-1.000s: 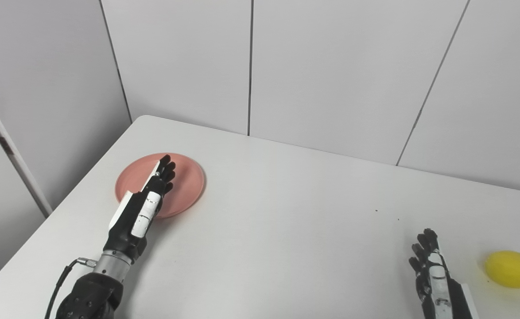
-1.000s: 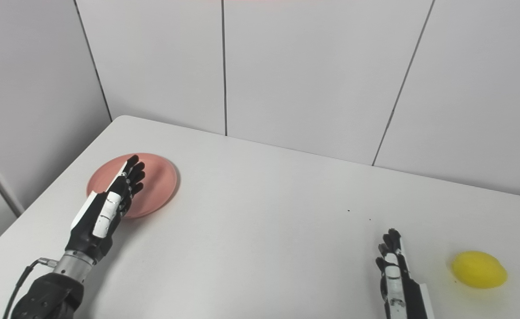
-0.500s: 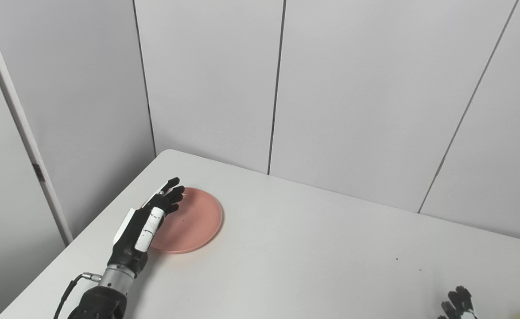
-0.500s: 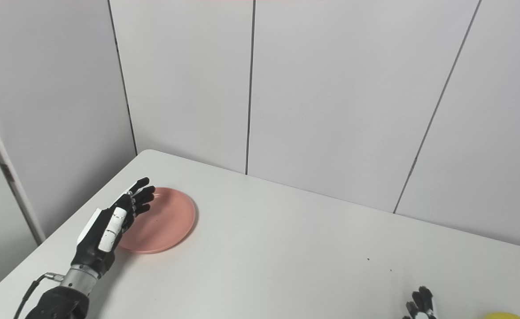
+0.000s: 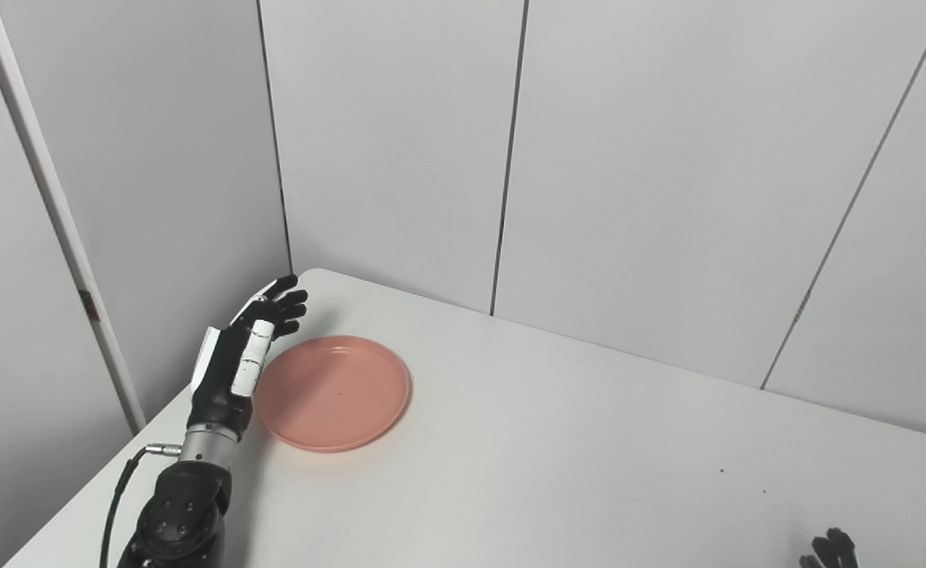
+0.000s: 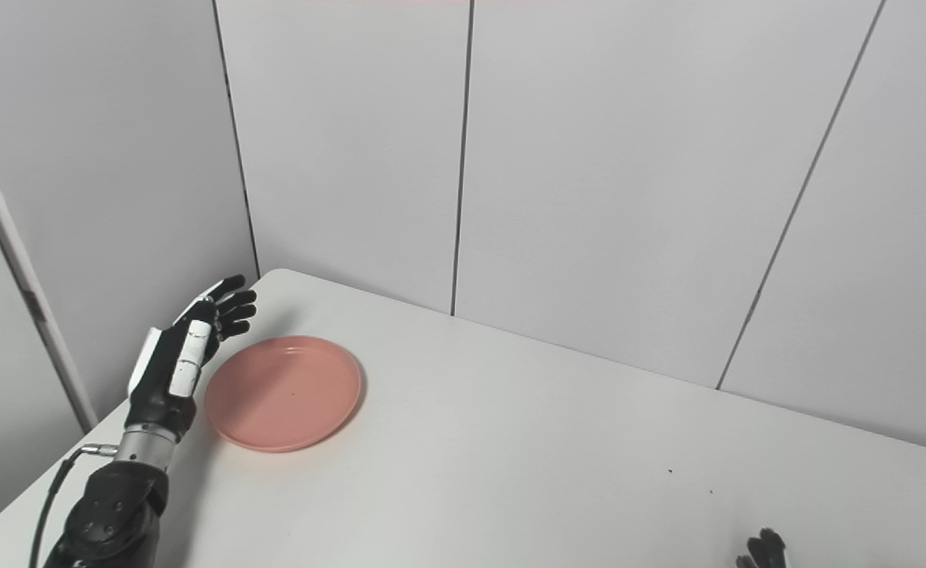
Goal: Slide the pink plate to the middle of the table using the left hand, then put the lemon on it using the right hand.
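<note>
The round pink plastic plate (image 5: 331, 392) sits flat near the white table's (image 5: 558, 457) far left corner. The black-and-white left hand (image 5: 240, 359) stands just left of its rim, fingers (image 5: 288, 298) spread, holding nothing. Only the right hand's (image 5: 832, 548) fingertips show, can't tell its state.

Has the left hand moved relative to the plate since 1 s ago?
Yes. The left hand was over the pink plate; now it's off its left rim, nearer the table's left edge.

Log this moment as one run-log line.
stage: plate slide not started | left hand: open, beside pink plate, left of it | right hand: fingertips only in view | lemon: out of view
</note>
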You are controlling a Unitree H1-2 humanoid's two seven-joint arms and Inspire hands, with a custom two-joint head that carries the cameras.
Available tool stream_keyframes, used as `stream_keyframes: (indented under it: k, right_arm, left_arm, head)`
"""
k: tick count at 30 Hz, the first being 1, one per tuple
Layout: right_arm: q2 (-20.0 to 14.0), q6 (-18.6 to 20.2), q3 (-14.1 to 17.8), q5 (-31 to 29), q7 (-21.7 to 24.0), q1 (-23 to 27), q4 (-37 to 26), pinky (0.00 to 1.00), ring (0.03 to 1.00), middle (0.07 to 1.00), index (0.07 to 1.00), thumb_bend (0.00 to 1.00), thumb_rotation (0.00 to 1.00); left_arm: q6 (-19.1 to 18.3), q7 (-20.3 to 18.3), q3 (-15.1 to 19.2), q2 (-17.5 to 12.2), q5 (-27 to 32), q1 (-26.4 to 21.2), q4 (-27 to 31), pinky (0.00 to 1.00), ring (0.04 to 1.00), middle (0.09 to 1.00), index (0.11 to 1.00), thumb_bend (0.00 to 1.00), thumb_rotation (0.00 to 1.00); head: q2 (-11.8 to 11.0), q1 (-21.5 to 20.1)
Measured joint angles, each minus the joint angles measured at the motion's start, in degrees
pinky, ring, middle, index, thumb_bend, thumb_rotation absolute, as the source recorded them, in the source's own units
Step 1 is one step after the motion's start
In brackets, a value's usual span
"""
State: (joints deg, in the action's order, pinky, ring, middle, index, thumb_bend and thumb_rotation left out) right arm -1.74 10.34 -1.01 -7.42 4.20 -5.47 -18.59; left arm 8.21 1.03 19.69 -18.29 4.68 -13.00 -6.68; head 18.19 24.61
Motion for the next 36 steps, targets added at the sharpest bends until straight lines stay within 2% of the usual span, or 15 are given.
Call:
stream_keyframes:
  k: [13, 17, 19, 22, 27, 30, 36]
  right_arm:
    - [0.0, -0.2, -0.1, 0.0, 0.4, -0.3, 0.0, 1.00, 1.000, 1.000, 1.000, 0.53, 0.97]
    - [0.0, -0.3, -0.2, 0.0, 0.5, -0.3, 0.0, 1.00, 1.000, 1.000, 1.000, 0.54, 0.97]
    - [-0.1, -0.3, -0.2, 0.0, 0.5, -0.3, 0.0, 1.00, 1.000, 1.000, 1.000, 0.55, 0.96]
    - [-0.1, -0.3, -0.2, 0.0, 0.5, -0.4, 0.0, 1.00, 1.000, 1.000, 1.000, 0.54, 0.96]
    - [0.0, -0.3, -0.2, -0.2, 0.6, -0.7, -0.1, 1.00, 1.000, 1.000, 1.000, 0.57, 0.94]
    - [0.0, -0.3, -0.2, -0.2, 0.5, -0.7, -0.1, 1.00, 1.000, 1.000, 1.000, 0.58, 0.94]
    - [-0.1, -0.3, -0.2, -0.2, 0.5, -0.7, -0.1, 1.00, 1.000, 1.000, 1.000, 0.60, 0.94]
  left_arm:
    - [2.6, -0.2, 1.0, -4.7, 1.8, -4.6, -13.8, 0.87, 0.827, 0.813, 0.801, 0.80, 1.00]
    - [3.5, -0.3, 0.8, -5.2, 1.9, -5.9, -17.4, 0.84, 0.834, 0.826, 0.813, 0.84, 1.00]
    - [4.5, -0.7, 0.7, -5.4, 2.6, -6.8, -20.9, 0.83, 0.830, 0.825, 0.816, 0.86, 1.00]
    - [5.0, -1.8, 0.5, -6.3, 3.0, -7.3, -25.1, 0.83, 0.826, 0.824, 0.820, 0.87, 1.00]
    - [8.7, -3.7, 0.3, -7.6, 4.2, -9.7, -31.7, 0.80, 0.813, 0.816, 0.811, 0.87, 1.00]
    - [9.3, -4.3, 0.4, -7.6, 5.2, -10.1, -32.4, 0.78, 0.800, 0.809, 0.807, 0.85, 1.00]
    - [11.8, -7.2, 0.4, -8.0, 7.6, -12.6, -37.5, 0.80, 0.809, 0.816, 0.802, 0.90, 1.00]
  head:
    - [0.0, -0.2]
    - [0.1, -0.2]
    - [0.2, -0.3]
    - [0.4, -0.3]
    - [0.4, -0.3]
    - [0.5, -0.4]
    - [0.6, -0.5]
